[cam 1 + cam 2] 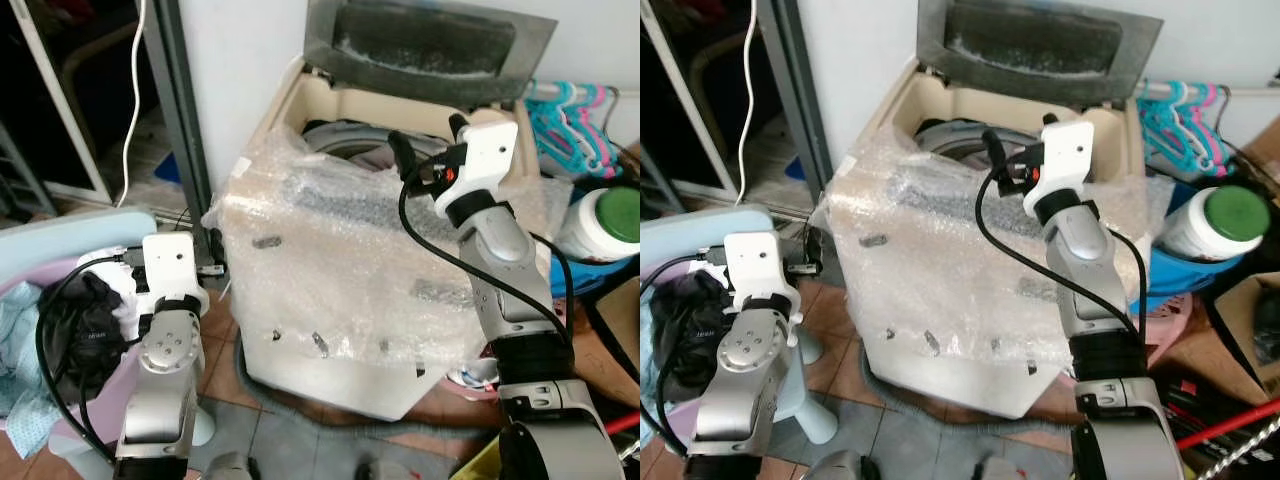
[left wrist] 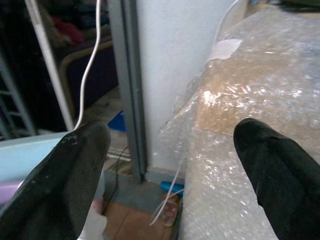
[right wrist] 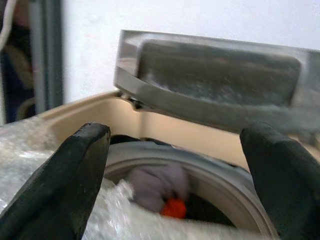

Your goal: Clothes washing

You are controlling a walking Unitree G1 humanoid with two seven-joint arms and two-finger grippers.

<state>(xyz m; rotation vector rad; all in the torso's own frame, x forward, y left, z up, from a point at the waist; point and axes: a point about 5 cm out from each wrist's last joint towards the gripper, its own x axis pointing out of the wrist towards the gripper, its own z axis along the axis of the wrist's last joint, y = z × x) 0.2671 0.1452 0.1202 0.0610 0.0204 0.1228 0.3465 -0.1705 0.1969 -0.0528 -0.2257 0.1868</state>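
Bubble-wrapped washer (image 1: 350, 270), lid (image 1: 425, 45) up; right end effector (image 3: 172, 175) spread above drum (image 3: 215, 170).

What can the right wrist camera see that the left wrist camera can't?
The right wrist view alone looks into the washing machine drum, with grey and orange clothes inside under the raised lid. Both wrist views have a grey door frame and a white cable. Both show open black fingers and bubble wrap.

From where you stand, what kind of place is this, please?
Probably a home laundry corner. A top-loading washing machine wrapped in bubble wrap stands with its lid up, a basket of clothes sits beside it, and plastic hangers hang nearby.
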